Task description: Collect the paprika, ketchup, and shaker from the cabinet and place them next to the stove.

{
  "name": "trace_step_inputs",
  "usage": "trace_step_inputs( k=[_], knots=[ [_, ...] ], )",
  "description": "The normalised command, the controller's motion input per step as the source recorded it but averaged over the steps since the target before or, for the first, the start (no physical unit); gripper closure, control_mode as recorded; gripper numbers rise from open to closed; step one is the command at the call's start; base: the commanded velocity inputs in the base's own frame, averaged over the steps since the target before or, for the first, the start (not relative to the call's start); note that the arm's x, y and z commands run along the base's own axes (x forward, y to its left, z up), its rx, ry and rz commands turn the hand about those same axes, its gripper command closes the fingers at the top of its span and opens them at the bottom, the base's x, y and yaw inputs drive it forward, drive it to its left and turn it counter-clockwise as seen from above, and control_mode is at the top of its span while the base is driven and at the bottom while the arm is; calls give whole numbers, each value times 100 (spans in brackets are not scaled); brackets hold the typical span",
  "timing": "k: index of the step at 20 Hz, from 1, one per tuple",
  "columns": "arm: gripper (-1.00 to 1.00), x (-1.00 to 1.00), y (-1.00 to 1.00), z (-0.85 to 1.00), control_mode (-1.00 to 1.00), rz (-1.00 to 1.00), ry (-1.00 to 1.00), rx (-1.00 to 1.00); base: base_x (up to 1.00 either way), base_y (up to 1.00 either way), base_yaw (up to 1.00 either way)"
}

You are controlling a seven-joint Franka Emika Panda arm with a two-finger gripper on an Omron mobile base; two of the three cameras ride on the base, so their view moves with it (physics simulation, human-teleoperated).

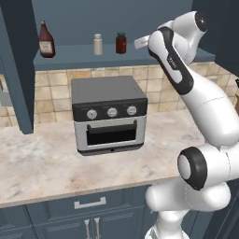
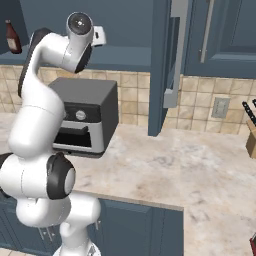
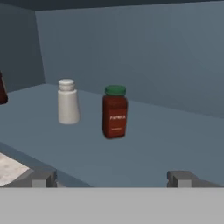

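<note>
Paprika (image 3: 115,112) stands upright on the shelf ahead of the empty, wide-open tool (image 3: 112,178).

In the hand view the ketchup (image 3: 2,91) is cut off by the left edge, so that a mere sliver of it is seen. The label on the paprika (image 3: 115,112) can be read. In the right base view a knife block (image 2: 251,134) is cropped by the right edge, and the toaster oven (image 2: 85,116) is partly hidden behind the arm.
</note>
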Motion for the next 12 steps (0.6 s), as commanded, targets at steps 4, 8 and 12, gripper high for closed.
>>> trace_step_inputs(
  k=[4, 8, 12],
  knots=[
    [-100, 33, 0, 0, -100, 8, 0, 0, 0, 0, 0],
    [-100, 36, 0, 0, -100, 4, 3, 0, 0, 0, 0],
    [-100, 15, 0, 0, -100, 3, 1, 0, 0, 0, 0]
  ],
)
